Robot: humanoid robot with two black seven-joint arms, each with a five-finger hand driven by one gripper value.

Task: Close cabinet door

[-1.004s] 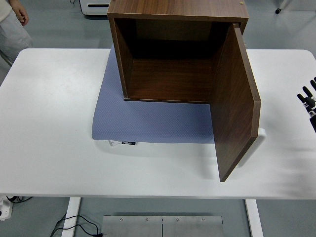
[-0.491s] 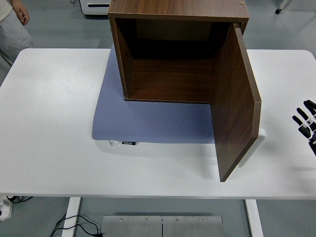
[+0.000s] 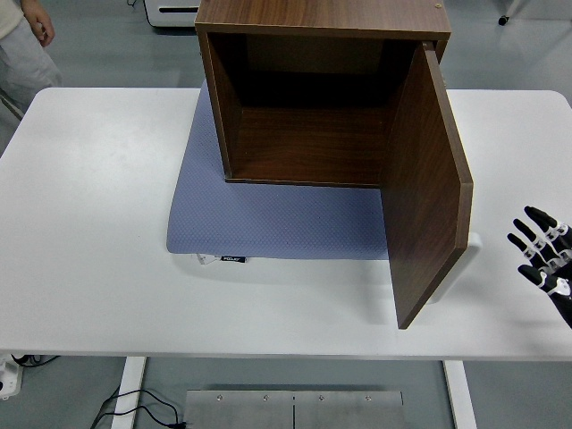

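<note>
At the table's far middle stands the cabinet (image 3: pixel 313 98), a dark wood box with its open front facing the near edge. Its interior shows bare wood walls and floor. The door (image 3: pixel 427 188) is hinged on the cabinet's right side and stands wide open, swung out toward the near edge at roughly a right angle to the front. The door's lower free corner hangs over the table close to the near edge. The door's inner face is turned toward the picture's left.

The cabinet rests on a blue-grey mat (image 3: pixel 268 219). The mat extends from under the cabinet toward the near edge and to the left. A small black label sits at the mat's near edge. The mat lies on the white table (image 3: pixel 89 223).

The right hand (image 3: pixel 545 259) enters from the picture's right edge, over the table's right part, level with the door's lower half. Its fingers (image 3: pixel 527 234) are spread apart and extended toward the far left; they hold nothing. The hand is to the right of the door and does not touch it; bare table surface shows between them.

The left arm is out of view.

A person (image 3: pixel 22 49) in light clothing stands at the top left corner, beyond the table's far left edge, only partly in frame.
</note>
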